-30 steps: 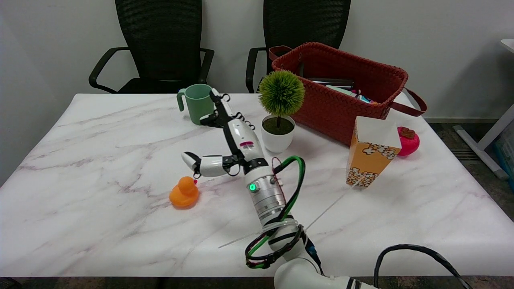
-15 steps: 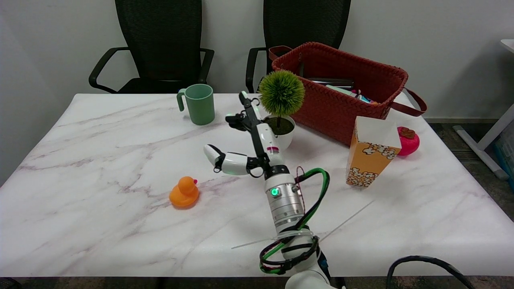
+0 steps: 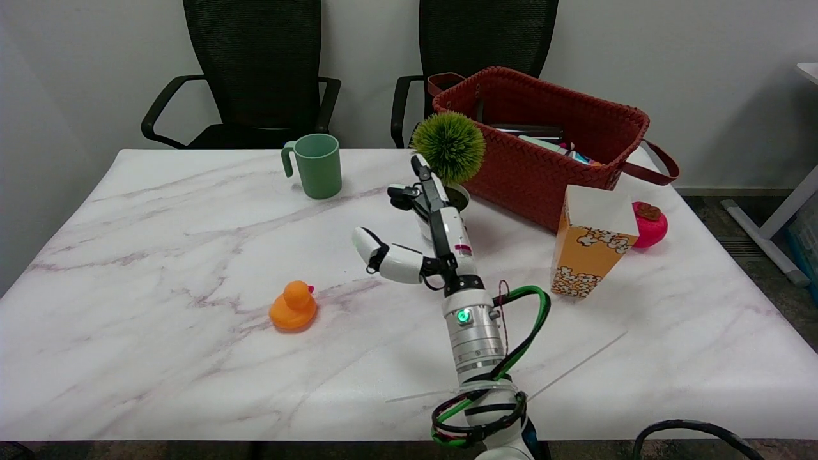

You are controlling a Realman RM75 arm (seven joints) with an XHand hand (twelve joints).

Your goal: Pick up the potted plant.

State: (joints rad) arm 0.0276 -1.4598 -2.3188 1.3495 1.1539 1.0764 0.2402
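We find no legible text, brand or number in the head view. The popcorn box (image 3: 591,246) carries printed popcorn pictures only. A small magenta label on the right hand (image 3: 425,227) is too small for us to read.

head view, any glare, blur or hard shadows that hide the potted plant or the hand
Head view: even soft light, only faint shadows on the marble table; no glare; sharp focus on the potted plant and right hand. The hand itself covers most of the white pot, so contact cannot be told.
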